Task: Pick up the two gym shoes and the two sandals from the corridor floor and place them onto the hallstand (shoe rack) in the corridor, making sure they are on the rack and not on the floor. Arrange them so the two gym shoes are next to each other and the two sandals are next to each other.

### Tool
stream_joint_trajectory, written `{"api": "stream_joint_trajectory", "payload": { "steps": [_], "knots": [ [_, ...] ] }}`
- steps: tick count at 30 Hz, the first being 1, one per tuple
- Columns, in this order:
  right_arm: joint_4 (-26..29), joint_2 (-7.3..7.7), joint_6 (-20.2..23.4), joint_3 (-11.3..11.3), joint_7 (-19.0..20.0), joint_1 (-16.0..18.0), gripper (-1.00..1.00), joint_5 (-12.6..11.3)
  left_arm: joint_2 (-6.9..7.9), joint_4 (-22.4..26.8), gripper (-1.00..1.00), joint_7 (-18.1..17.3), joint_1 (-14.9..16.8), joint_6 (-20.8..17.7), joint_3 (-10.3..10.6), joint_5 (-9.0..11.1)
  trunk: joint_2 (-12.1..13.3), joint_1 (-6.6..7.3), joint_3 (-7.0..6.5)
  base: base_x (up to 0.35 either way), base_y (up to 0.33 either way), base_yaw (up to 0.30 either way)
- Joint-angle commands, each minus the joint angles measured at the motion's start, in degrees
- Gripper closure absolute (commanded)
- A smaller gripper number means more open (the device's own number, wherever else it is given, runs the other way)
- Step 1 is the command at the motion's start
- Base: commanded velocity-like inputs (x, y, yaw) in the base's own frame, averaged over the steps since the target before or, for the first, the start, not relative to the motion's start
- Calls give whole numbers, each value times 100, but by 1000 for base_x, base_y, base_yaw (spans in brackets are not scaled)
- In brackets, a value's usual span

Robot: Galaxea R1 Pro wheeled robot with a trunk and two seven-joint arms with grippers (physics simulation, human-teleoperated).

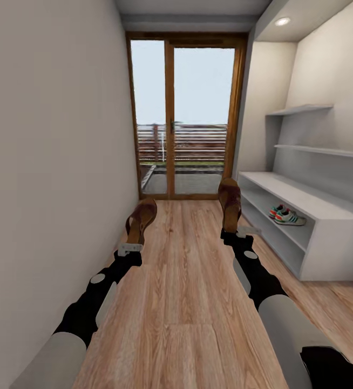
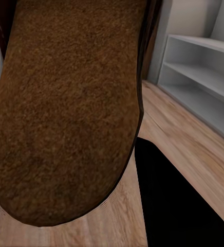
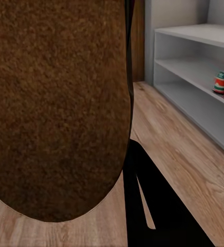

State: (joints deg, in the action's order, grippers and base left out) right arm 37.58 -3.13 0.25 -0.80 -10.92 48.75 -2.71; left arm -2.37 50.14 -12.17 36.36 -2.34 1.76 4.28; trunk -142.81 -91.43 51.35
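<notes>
**In the corridor, a sandal in each gripper**

In my left gripper (image 1: 130, 247) a brown sandal (image 1: 141, 219) stands up off the floor (image 1: 187, 302), fingers clamped on its heel. My right gripper (image 1: 236, 233) pinches the other sandal (image 1: 230, 202), held slightly higher. Both arms reach straight forward. Up close, fuzzy brown soles (image 2: 66, 108) (image 3: 55, 103). To my right, the rack (image 1: 327, 237), both sneakers (image 1: 287, 216) side by side on its middle shelf. Glass door (image 1: 186, 113) ahead.
</notes>
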Motion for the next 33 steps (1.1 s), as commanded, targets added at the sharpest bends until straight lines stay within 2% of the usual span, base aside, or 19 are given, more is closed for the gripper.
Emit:
{"api": "stream_joint_trajectory", "payload": {
  "steps": [1, 33],
  "knots": [
    [4, -4, 2, -7, -6, 3, 100, -45, 0, 6, 100, -21, 2, -21, -2, 29, -2, -2, 6, 345, 0, 0],
    [0, -4, 18, -8, 4, 3, 100, -64, 0, 6, 100, -22, 2, -21, -8, 29, -2, -2, 6, 345, 0, 0]
  ]
}}
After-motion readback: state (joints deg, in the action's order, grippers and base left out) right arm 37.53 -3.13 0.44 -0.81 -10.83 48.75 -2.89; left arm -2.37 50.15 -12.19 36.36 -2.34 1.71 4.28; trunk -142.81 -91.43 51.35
